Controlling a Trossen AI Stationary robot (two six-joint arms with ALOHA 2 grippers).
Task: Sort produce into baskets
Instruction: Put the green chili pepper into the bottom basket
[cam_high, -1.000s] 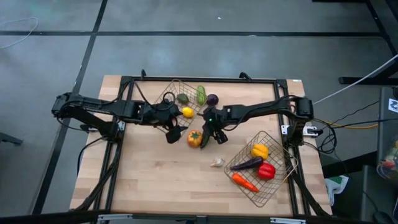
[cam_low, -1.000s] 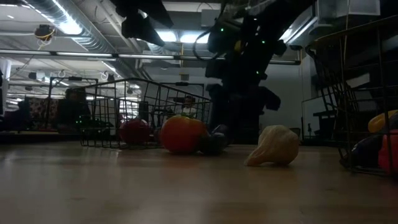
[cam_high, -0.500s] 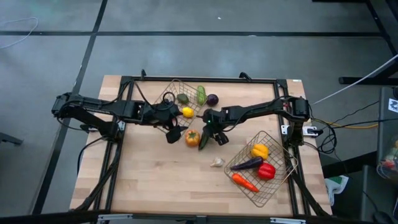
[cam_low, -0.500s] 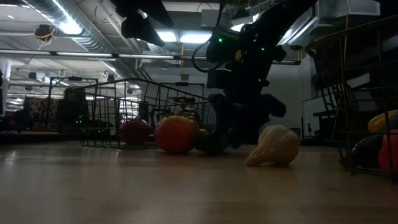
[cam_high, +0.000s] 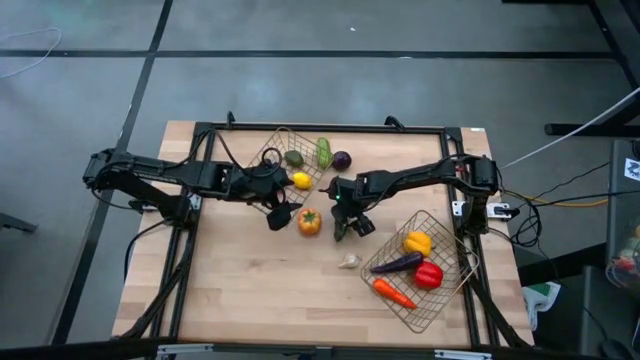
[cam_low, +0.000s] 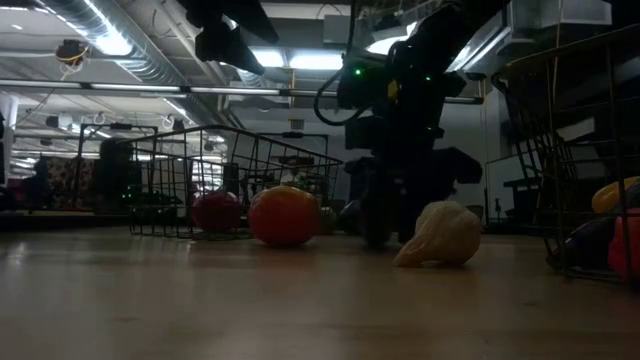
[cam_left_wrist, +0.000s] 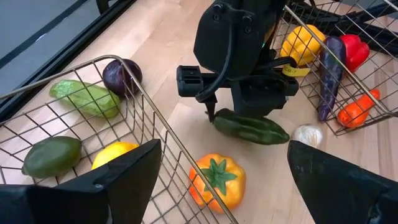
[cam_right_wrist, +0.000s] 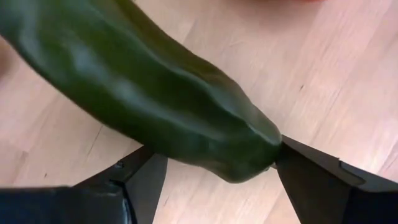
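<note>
Right gripper (cam_high: 347, 228) shifted toward the right basket (cam_high: 446, 296) since a second ago, fingers part open around green pepper (cam_left_wrist: 251, 127), now clear of orange pepper (cam_high: 310, 222), which it lay against before; orange pepper nudged slightly toward left basket (cam_high: 270, 152). Garlic (cam_high: 349, 261) unmoved on table (cam_high: 250, 290). Left gripper (cam_high: 279, 214) in same spot beside left basket, fingers apart, holding nothing. Lemon (cam_high: 301, 180), avocado (cam_high: 294, 158) in left basket; cucumber (cam_high: 324, 152), onion (cam_high: 341, 159) just beside it. No legible writing
</note>
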